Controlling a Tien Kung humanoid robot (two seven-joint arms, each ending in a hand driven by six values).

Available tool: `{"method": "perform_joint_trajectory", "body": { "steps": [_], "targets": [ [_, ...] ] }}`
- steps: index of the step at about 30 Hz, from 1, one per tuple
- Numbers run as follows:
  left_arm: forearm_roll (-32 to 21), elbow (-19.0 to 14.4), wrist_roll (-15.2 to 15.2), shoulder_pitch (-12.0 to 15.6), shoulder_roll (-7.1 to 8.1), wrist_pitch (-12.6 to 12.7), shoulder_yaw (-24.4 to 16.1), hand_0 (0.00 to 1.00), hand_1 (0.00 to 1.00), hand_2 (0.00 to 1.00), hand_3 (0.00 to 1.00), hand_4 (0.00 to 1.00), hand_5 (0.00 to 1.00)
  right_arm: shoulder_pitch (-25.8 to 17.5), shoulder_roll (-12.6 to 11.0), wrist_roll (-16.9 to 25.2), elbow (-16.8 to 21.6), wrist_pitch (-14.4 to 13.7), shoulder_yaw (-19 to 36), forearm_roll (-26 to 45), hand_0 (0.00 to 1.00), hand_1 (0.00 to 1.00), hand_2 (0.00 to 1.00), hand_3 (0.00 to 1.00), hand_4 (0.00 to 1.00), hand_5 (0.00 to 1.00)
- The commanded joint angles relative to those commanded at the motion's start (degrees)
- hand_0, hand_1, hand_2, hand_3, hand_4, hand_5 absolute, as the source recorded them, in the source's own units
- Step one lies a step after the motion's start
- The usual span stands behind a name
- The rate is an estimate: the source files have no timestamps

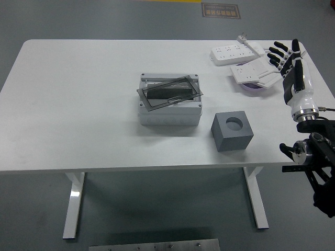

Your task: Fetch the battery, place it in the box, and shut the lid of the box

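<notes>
Head view, looking forward and down over a white tabletop (78, 104). Near the centre stands a light grey box (169, 107); its dark-framed transparent lid (169, 92) lies askew across the top opening, rotated against the box walls and not seated. At about 4 o'clock from the box, close beside it but apart, sits a dark grey block (232, 130) with a round recess in its upper face. Toward 2 o'clock from the box, near the far right corner of the tabletop, lie two white power strips (235, 53), one behind the other, the nearer one partly over a small purple object (255, 88).

The right hand (291, 65) enters from the right edge at roughly 3 o'clock of the picture, white-backed with black fingers (277, 52) extended and spread, pointing toward 11 o'clock; it holds nothing. Its fingertips overlie the right end of the nearer power strip. The box lies well apart from the hand, toward 8 o'clock from it; the block lies nearer, toward 7 o'clock. The battery cannot be told apart in this view.
</notes>
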Motion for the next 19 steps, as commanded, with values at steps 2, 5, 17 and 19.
{"method": "perform_joint_trajectory", "body": {
  "steps": [2, 5, 17, 19],
  "targets": [
    [0.03, 0.0, 0.03, 0.07, 0.0, -0.03, -0.04, 0.537, 0.716, 0.62, 0.547, 0.24, 0.002, 0.01, -0.03, 0.0, 0.05, 0.02, -0.03, 0.06, 0.862, 0.759, 0.749, 0.75, 0.998, 0.998],
    [0.04, -0.01, 0.1, 0.12, -0.06, -0.14, -0.07, 0.537, 0.716, 0.62, 0.547, 0.24, 0.002, 0.05, -0.11, -0.01, 0.13, 0.05, 0.0, 0.11, 0.862, 0.759, 0.749, 0.75, 0.998, 0.998],
    [0.14, 0.01, 0.17, 0.17, -0.17, -0.39, -0.21, 0.536, 0.714, 0.619, 0.546, 0.239, 0.002, 0.05, -0.33, -0.06, 0.63, 0.12, 0.01, 0.06, 0.854, 0.759, 0.751, 0.747, 0.998, 0.998],
    [0.16, 0.01, 0.17, 0.19, -0.19, -0.41, -0.22, 0.536, 0.714, 0.619, 0.546, 0.239, 0.002, 0.08, -0.39, -0.07, 0.75, 0.14, 0.0, 0.03, 0.854, 0.759, 0.751, 0.747, 0.998, 0.998]
  ]
}}
